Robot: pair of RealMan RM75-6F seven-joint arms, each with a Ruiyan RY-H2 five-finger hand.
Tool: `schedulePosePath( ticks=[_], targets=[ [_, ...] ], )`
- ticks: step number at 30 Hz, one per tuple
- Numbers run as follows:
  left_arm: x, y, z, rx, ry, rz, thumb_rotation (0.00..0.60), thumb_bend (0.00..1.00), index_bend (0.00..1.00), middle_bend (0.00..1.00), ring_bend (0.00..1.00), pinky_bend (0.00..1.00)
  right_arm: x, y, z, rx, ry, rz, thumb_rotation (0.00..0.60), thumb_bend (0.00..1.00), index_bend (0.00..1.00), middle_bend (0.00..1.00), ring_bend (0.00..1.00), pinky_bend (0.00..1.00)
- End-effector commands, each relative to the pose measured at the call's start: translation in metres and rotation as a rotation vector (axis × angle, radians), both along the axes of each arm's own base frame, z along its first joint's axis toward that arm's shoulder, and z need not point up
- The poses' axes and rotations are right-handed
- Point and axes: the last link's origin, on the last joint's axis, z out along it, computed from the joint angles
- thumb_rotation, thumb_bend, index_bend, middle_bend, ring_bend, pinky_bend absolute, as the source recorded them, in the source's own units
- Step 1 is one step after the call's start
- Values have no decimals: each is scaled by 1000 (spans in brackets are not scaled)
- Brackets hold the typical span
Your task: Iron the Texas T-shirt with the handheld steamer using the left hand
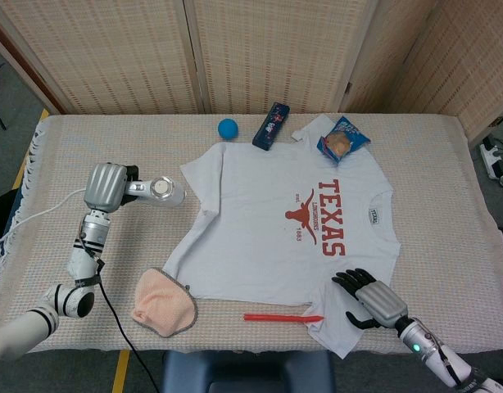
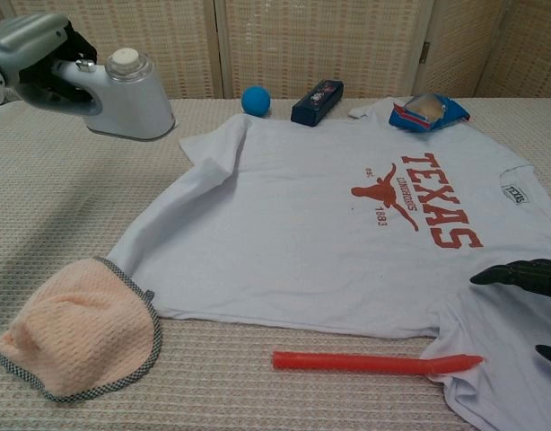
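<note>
The white Texas T-shirt (image 1: 276,221) (image 2: 320,233) lies spread on the table, its left edge rumpled and pushed inward. My left hand (image 1: 104,187) (image 2: 33,56) grips the handle of the white handheld steamer (image 1: 160,191) (image 2: 125,88), held in the air left of the shirt and clear of the cloth. My right hand (image 1: 370,298) (image 2: 527,277) rests with spread fingers on the shirt's lower right part, near its hem.
A peach cloth (image 1: 163,301) (image 2: 78,328) lies at the front left. A red stick (image 1: 280,317) (image 2: 365,362) lies by the shirt's hem. A blue ball (image 1: 227,127), a dark box (image 1: 270,124) and a snack bag (image 1: 343,139) sit along the far side. The steamer's cord (image 1: 30,225) trails left.
</note>
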Motion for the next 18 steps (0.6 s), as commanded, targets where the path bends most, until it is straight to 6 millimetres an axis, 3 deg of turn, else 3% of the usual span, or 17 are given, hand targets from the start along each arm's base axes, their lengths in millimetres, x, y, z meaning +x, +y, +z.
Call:
schedulePosePath(
  ticks=[1, 6, 13, 18],
  targets=[
    [-14, 9, 18, 42, -28, 63, 600, 338, 910, 990, 836, 685, 0, 0, -1, 3, -3, 0, 400, 494, 0, 34, 0, 0],
    [-9, -3, 13, -5, -133, 45, 600, 338, 908, 987, 833, 685, 1, 0, -3, 14, -2, 5, 400, 500, 0, 34, 0, 0],
    [41, -43, -25, -132, -132, -135, 600, 338, 908, 987, 833, 685, 2, 0, -6, 24, 2, 13, 402, 513, 0, 34, 0, 0],
    [81, -58, -57, -211, -124, -212, 600, 338, 909, 987, 833, 685, 1, 0, -3, 17, 6, 6, 403, 527, 0, 35, 0, 0]
  ],
)
